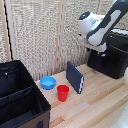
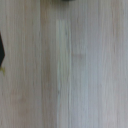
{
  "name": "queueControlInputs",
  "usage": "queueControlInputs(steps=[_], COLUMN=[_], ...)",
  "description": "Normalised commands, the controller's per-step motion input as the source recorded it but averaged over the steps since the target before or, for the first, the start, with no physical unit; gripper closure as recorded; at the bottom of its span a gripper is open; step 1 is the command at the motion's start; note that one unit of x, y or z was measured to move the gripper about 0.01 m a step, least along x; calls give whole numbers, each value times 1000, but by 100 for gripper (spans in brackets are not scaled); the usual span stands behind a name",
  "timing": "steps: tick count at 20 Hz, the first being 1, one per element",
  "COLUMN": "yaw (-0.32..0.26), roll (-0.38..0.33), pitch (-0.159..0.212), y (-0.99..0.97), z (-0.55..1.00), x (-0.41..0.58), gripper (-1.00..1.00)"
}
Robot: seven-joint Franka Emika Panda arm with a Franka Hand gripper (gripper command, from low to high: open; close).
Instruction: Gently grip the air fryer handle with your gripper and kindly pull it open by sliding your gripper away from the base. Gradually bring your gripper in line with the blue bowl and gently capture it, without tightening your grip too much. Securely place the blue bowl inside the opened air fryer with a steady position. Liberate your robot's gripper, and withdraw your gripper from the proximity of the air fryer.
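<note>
The hand [image 1: 98, 50] hangs at the end of the white arm just in front of the air fryer [image 1: 114, 59], at the exterior view's right; its fingers, blurred against the black appliance, are spread wide open. The wrist view shows mostly pale wooden table [image 2: 65, 70]. Well apart, toward the exterior view's left, the blue bowl [image 1: 48, 82] sits on the table, near a red cup [image 1: 63, 93] and an upright dark-blue book [image 1: 75, 77], beside a black fabric bin [image 1: 20, 97].

Even, bright light; soft shadows; ext view low-res, slightly blurry; wrist view v. soft, washed-out wood grain.
</note>
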Motion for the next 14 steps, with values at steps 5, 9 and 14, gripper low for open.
queueControlInputs(steps=[5,9,14], yaw=[9,55,109], roll=[-28,-22,-11], pitch=[-20,-2,0], y=[-636,-471,-422], z=[-148,-230,-206], x=[-2,0,0], gripper=[-100,-100,-100])
